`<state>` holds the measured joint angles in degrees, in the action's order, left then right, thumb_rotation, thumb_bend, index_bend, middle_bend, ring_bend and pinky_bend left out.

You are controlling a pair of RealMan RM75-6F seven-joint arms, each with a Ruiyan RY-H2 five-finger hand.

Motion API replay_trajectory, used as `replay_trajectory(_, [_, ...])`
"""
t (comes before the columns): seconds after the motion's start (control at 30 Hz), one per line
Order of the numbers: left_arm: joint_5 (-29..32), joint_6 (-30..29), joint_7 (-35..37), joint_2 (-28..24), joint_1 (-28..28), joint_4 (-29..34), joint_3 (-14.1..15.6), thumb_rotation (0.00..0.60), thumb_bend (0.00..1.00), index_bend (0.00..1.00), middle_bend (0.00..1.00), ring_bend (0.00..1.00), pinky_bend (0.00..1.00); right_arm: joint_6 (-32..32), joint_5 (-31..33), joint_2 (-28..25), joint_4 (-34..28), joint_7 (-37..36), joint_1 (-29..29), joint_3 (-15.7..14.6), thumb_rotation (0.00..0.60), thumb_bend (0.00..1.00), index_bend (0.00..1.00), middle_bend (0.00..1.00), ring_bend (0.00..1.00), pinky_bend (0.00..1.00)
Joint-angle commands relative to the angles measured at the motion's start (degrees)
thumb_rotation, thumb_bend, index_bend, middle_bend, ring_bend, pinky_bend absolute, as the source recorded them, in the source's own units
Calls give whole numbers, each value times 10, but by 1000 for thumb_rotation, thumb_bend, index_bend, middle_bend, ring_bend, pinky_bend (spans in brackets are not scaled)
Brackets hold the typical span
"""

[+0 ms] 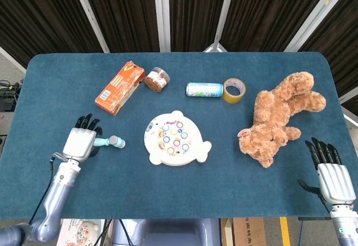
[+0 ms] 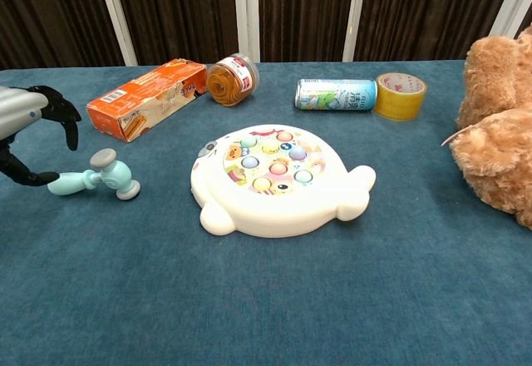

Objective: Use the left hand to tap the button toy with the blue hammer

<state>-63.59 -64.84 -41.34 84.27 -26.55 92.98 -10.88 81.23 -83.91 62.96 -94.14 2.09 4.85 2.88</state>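
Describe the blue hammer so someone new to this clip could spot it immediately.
Start at the white button toy at the table's centre, then look to its left. The blue hammer lies flat there, beside the left hand. It is the only pale turquoise piece, with grey-capped head ends.
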Motion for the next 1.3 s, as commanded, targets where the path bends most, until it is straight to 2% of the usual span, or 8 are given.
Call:
replay_trajectory(0.03, [13, 1, -10, 20, -11, -16, 2, 600, 323, 443, 167, 4, 116, -1, 0, 0, 0, -1, 0, 0, 600, 180, 0, 0, 0, 0])
replay_trajectory(0.53, [41, -18, -21, 78, -32, -51, 5, 600, 368, 464, 179, 4, 116, -2, 0, -3, -2, -7, 0, -1, 600, 180, 0, 0, 0, 0])
replay_trajectory(1.3, [59, -29, -20, 98, -46, -68, 17, 600, 407, 492, 192, 20, 116, -3, 1, -3, -1, -10, 0, -2, 600, 180, 0, 0, 0, 0])
